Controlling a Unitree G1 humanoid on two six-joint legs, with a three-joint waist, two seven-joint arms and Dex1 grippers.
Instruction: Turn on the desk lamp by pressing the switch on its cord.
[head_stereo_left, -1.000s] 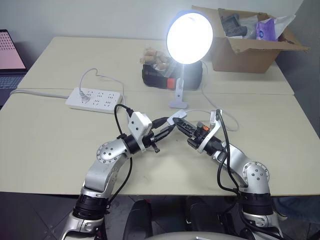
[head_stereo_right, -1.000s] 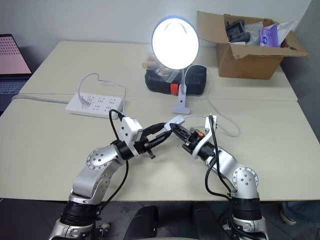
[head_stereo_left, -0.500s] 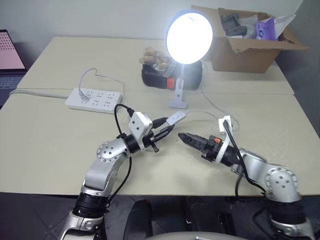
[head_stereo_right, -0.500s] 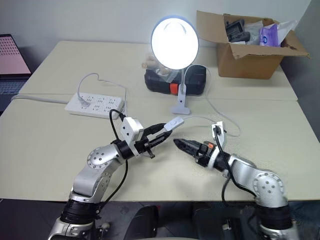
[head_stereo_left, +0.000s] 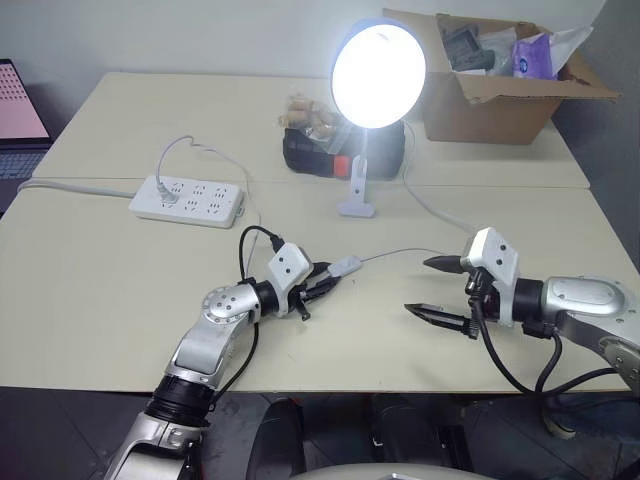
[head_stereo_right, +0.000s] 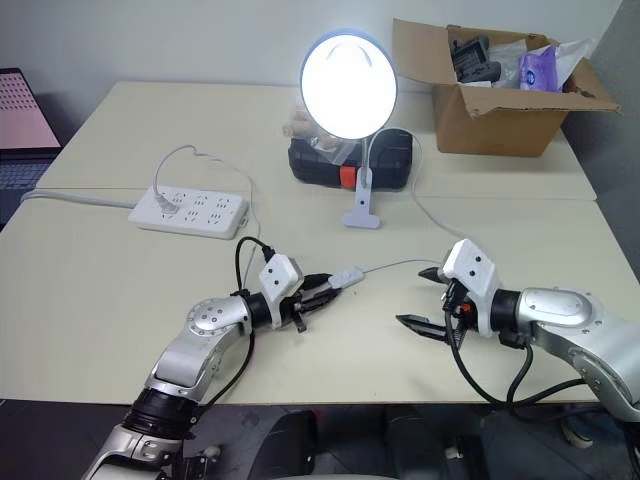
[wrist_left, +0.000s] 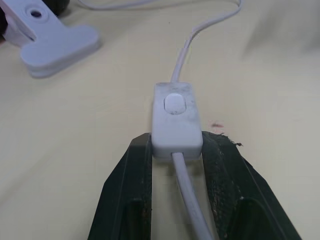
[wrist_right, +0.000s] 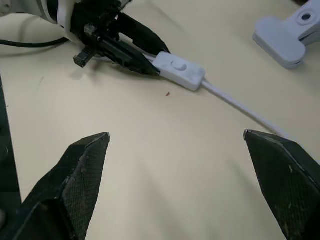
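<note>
The desk lamp (head_stereo_left: 378, 75) stands lit at the table's middle back, its small white base (head_stereo_left: 357, 208) on the tabletop. Its thin white cord (head_stereo_left: 400, 253) runs forward to the small white switch (head_stereo_left: 345, 267). My left gripper (head_stereo_left: 325, 285) is shut on the near end of the switch (wrist_left: 175, 120), just above the table, with the button facing up. My right gripper (head_stereo_left: 432, 288) hangs open and wide to the right of the switch, apart from it, fingers pointing left. In the right wrist view the switch (wrist_right: 177, 70) lies ahead between the spread fingertips (wrist_right: 82, 155).
A white power strip (head_stereo_left: 187, 200) lies at the left. A black and red case (head_stereo_left: 320, 150) sits behind the lamp. An open cardboard box (head_stereo_left: 495, 80) with items stands at the back right. A laptop (head_stereo_left: 20, 115) shows at the far left edge.
My right gripper moved away from the switch, opened wide, rolled and drew back to the right. My left gripper sank toward the table with the switch still held. The lamp stays lit.
</note>
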